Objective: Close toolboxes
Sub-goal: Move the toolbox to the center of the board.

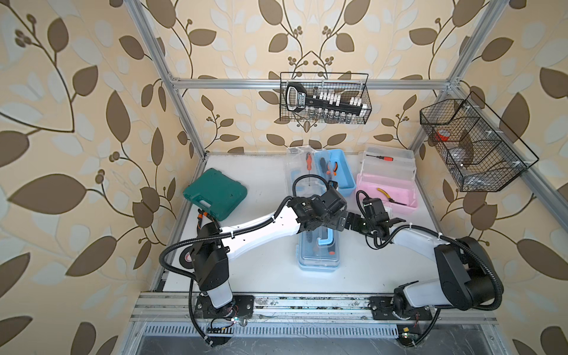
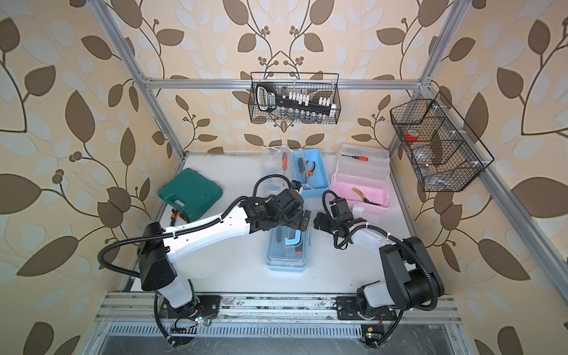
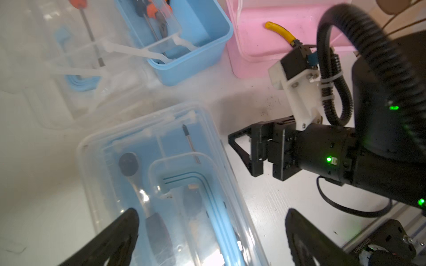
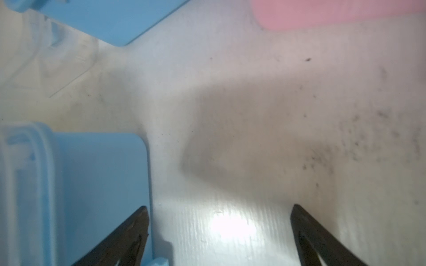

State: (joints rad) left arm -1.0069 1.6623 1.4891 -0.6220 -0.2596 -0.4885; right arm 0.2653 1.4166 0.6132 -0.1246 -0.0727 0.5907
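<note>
A light blue toolbox (image 1: pixel 319 252) (image 3: pixel 161 184) lies mid-table with its clear lid down over a ratchet and a screwdriver. My left gripper (image 1: pixel 330 227) (image 3: pixel 211 214) hovers open over its far end, nothing between the fingers. My right gripper (image 1: pixel 349 222) (image 4: pixel 220 207) stands open beside that end, low over bare table. A second blue toolbox (image 1: pixel 338 172) (image 3: pixel 191 46) sits open at the back, its clear lid (image 1: pixel 299 172) flat to its left. The pink toolbox (image 1: pixel 387 193) (image 4: pixel 334 13) is open, its clear lid (image 1: pixel 388 163) laid back behind.
A dark green moulded case (image 1: pixel 215 193) lies at the table's left edge. Black wire baskets hang on the back rail (image 1: pixel 324 98) and the right rail (image 1: pixel 473 144). A black roll (image 1: pixel 186 256) sits by the left arm's base.
</note>
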